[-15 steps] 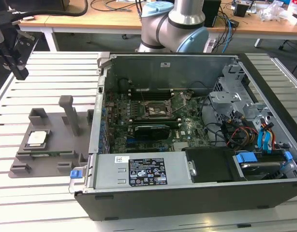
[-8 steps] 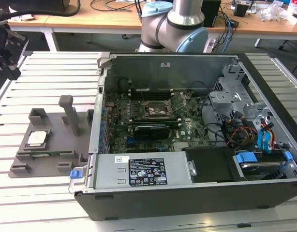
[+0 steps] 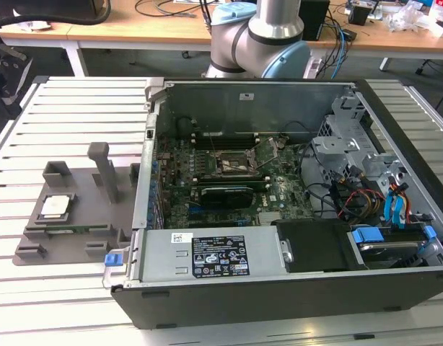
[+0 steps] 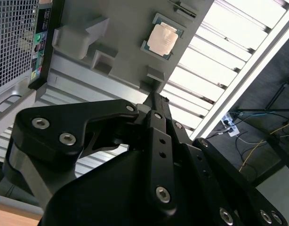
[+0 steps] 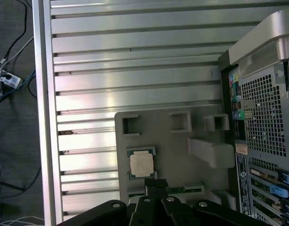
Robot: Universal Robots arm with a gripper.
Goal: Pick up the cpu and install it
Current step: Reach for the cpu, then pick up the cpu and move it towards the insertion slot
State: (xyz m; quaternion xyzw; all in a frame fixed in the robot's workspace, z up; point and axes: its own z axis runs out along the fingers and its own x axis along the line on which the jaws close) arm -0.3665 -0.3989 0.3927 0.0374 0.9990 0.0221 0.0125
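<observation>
Tool: the tool (image 5: 156,181) shows in both wrist views (image 4: 154,96). Its black fingers run together to a narrow tip and look pressed together, with nothing pinched between them.

Task's thing: the cpu (image 3: 57,206) lies flat in a shallow seat on the grey fixture plate (image 3: 91,216), at the exterior view's left. It is outside the computer case (image 3: 229,108) and well apart from it.

Key relation: in the first wrist view the cpu (image 5: 141,165) sits just beyond the fingertips, slightly off their line, and is not touched. In the second wrist view the cpu (image 4: 162,40) lies further ahead of the tip, with bare plate between them. By my reading the tool hangs high above the plate, roughly over the chip itself.

Axis: the chip is square, so it has no long axis. Its sides run parallel to the edges of the fixture plate.

Look of the cpu: a pale silver-grey metal top, faintly warm in tone, framed by a thin green board edge. It is small against the raised blocks and the tall post around it.

Handling, as a judgement: it is thin and sits low in its seat, so little side wall is offered for a pinch.

Destination: the black socket (image 3: 236,162) sits mid-board inside the case, with its metal frame (image 3: 268,148) swung up.

Support: the plate and the case both stand on the slatted metal desk (image 3: 77,101).

Arm: the arm's base joint (image 3: 275,29) rises behind the case at the top of the exterior view.

Progress: the cpu is not yet lifted.
</observation>
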